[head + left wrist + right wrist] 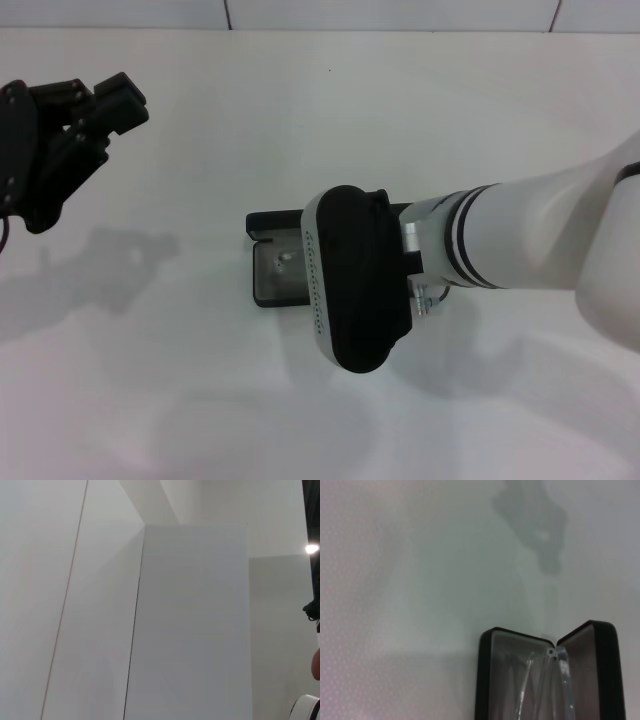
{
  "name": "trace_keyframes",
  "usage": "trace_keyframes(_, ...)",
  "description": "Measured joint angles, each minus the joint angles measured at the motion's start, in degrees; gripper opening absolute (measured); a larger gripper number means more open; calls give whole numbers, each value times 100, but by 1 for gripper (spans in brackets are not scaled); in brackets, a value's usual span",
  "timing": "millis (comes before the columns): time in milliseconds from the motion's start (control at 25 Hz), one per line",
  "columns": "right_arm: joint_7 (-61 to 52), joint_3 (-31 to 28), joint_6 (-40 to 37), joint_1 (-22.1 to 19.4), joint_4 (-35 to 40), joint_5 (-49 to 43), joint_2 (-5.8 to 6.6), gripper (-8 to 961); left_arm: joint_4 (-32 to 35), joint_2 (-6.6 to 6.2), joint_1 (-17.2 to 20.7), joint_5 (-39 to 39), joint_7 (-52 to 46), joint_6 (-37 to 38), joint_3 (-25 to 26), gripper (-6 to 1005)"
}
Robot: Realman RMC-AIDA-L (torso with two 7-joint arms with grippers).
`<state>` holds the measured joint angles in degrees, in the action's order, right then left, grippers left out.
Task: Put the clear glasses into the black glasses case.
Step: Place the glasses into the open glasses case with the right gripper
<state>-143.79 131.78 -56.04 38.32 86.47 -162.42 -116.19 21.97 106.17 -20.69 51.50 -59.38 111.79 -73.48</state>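
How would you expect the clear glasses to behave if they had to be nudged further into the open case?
The clear glasses look thin and transparent, so probably light and easily shifted. Their slender temple arms likely flex rather than push stiffly, and could snag on the black glasses case rim. The smooth plastic may slip under the right tool, whose wrist covers the case from above.

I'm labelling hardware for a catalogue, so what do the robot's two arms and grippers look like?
The right arm is glossy white with black rings at the wrist and ends in a rounded black housing edged in white; a thin cable loops beneath. The left gripper is matte black and angular, blocky.
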Motion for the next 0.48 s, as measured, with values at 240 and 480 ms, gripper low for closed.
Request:
trace_keyframes(240, 0, -3, 47, 0, 0, -8, 0, 127, 0, 0, 14, 0, 6, 0, 0, 90)
trace_keyframes(480, -7, -1, 62, -14, 13, -114, 1, 128, 0, 0, 24, 0, 27, 0, 0, 90)
